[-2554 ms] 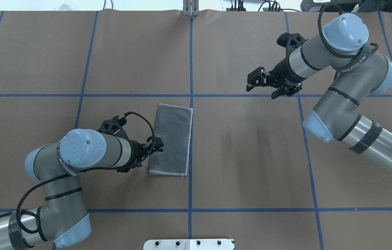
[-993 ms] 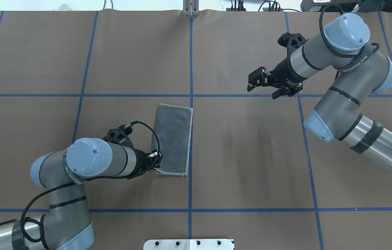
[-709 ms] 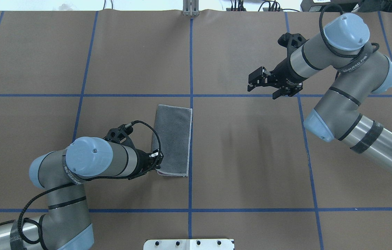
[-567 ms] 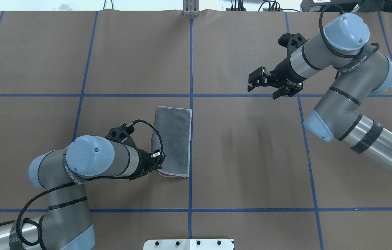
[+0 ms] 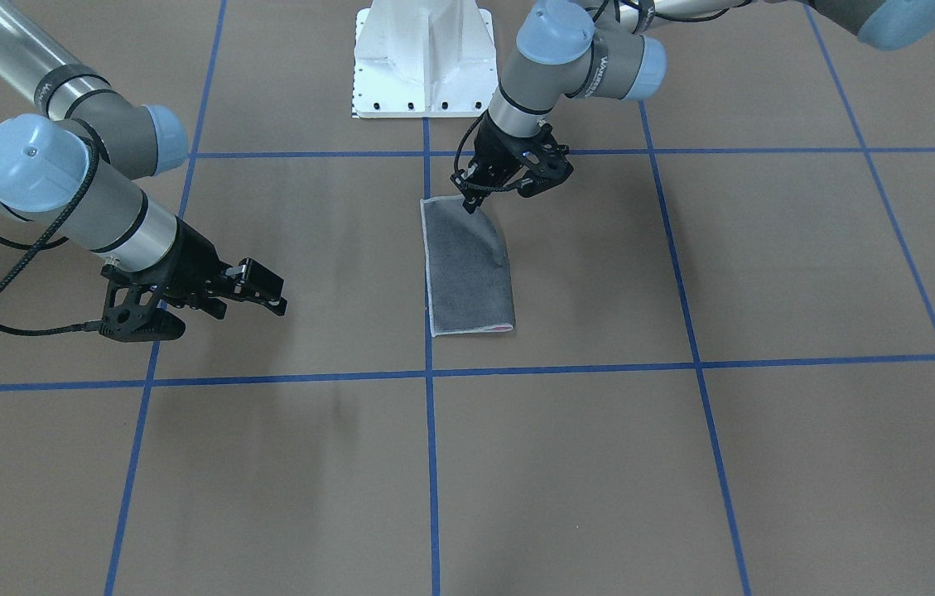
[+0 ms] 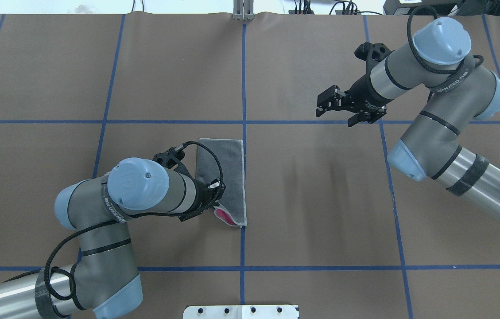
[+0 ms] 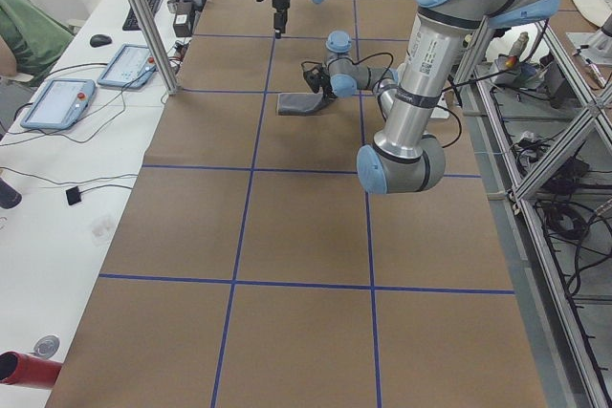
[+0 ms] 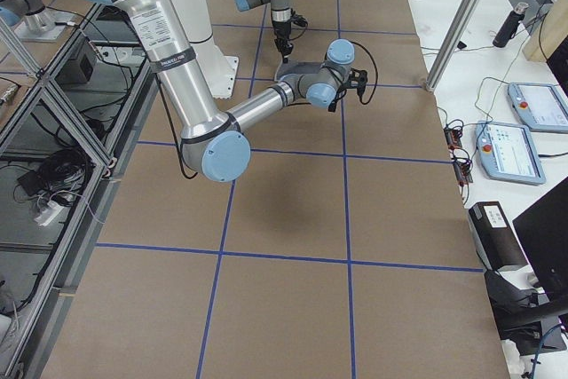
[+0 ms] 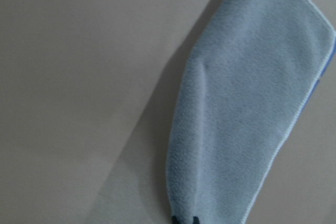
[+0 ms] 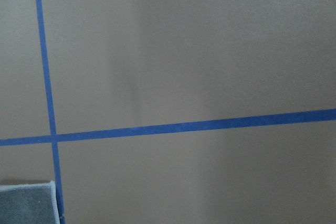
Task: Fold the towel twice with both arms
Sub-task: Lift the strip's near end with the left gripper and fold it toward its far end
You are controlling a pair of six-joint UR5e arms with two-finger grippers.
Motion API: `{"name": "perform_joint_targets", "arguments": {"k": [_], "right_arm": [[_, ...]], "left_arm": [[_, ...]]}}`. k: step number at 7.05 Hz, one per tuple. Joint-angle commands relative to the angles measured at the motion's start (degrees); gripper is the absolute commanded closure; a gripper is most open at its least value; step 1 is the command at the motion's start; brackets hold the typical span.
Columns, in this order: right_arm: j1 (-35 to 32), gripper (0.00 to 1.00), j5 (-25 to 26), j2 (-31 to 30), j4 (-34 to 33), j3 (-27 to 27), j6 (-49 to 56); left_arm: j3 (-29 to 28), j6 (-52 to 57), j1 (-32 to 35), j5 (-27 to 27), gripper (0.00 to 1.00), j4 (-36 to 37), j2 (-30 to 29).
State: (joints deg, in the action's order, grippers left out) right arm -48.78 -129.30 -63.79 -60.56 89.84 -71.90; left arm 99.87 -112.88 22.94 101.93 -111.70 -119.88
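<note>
The towel (image 6: 228,170), folded into a narrow grey strip, lies on the brown table beside the centre blue line. It also shows in the front view (image 5: 467,277). My left gripper (image 6: 217,200) is shut on the towel's corner nearest the robot and holds it raised, so the pink underside (image 6: 223,214) shows. In the front view the left gripper (image 5: 474,199) pinches that lifted corner. The left wrist view shows the cloth (image 9: 247,103) hanging away from the fingertips (image 9: 184,220). My right gripper (image 6: 335,108) is open and empty, far to the right of the towel (image 10: 26,203).
Blue tape lines (image 6: 243,88) divide the brown table into squares. The white pedestal base (image 5: 421,58) stands at the robot's edge of the table. A metal post (image 6: 243,11) stands at the far edge. Desks with tablets (image 7: 57,102) flank the operators' side.
My left gripper moved from the towel's left edge to its near corner, shut on it, then lifted it, exposing pink. The right arm stayed still.
</note>
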Motion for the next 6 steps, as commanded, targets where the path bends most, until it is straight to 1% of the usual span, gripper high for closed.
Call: {"name": "perform_joint_targets", "arguments": {"k": [1,3,4,6], "right_arm": [[0.00,0.00,0.10,0.16,0.00,-0.02,0.00],[0.09,0.00,0.36,0.42,-0.18,-0.19,0.00],[0.09,0.00,0.45,0.42,-0.18,-0.19,0.00],[0.09,0.00,0.62,0.42,-0.09,-0.63,0.09]], "left_arm": [[-2.29,0.11,4.72,0.19,1.00,-0.01,-1.31],[-5.81,0.38,8.42,0.89,1.00,-0.27,-3.77],[-7.83,0.29,9.74,2.38,1.00,-0.45,-5.96],[-12.39,0.03,10.28,2.39,1.00,-0.62,-11.05]]}}
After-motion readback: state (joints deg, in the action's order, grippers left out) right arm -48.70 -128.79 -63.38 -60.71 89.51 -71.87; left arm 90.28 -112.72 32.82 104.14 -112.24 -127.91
